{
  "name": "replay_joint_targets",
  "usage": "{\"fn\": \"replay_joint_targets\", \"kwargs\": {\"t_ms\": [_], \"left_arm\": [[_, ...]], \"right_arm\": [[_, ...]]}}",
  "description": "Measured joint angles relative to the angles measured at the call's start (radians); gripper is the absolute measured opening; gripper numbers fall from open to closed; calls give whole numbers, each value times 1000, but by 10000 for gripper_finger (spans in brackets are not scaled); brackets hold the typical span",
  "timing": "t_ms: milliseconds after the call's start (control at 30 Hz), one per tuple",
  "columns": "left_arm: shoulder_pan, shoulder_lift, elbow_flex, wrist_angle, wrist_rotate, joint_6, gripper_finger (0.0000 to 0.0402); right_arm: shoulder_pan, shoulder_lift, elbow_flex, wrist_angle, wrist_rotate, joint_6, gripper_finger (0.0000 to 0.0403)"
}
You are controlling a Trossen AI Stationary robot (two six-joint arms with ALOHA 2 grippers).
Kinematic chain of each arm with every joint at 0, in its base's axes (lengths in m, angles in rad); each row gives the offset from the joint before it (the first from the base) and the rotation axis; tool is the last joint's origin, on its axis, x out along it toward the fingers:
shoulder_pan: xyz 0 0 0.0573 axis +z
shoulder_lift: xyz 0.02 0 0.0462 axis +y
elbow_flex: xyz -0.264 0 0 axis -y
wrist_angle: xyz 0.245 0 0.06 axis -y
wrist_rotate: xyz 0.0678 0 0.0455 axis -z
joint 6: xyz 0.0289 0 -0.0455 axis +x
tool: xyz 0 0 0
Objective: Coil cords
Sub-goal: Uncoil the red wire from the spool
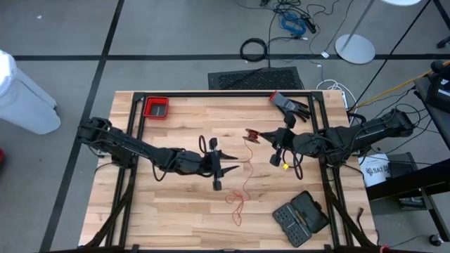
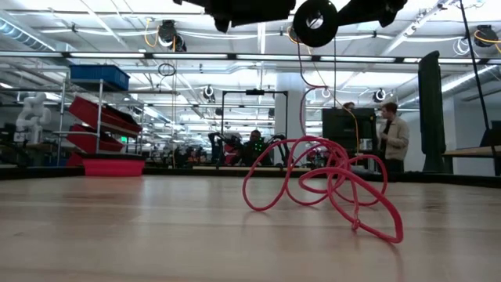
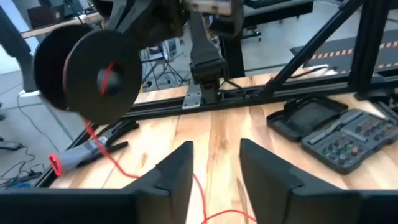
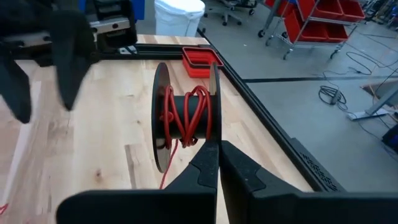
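- Cord (image 1: 241,188), thin and red, lies mostly loose on the table (image 1: 176,211); we see only a few turns wound on the black spool (image 4: 186,118).
- Spool held above the table by our right gripper (image 4: 214,163), jaws closed on its flange.
- Our left gripper (image 3: 214,165) hangs near the strand with its jaws apart, holding nothing.
- Most winding, we judge, remains.
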Motion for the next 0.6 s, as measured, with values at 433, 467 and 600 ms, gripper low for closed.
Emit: {"fn": "replay_joint_targets", "kwargs": {"t_ms": [433, 467, 600], "left_arm": [[52, 0, -29, 3, -47, -110, 206], [52, 0, -29, 6, -46, -110, 206], [51, 0, -29, 28, -43, -111, 206]], "right_arm": [[1, 0, 0, 93, -93, -27, 0], [0, 0, 0, 93, -93, -27, 0], [0, 0, 0, 97, -93, -27, 0]]}}
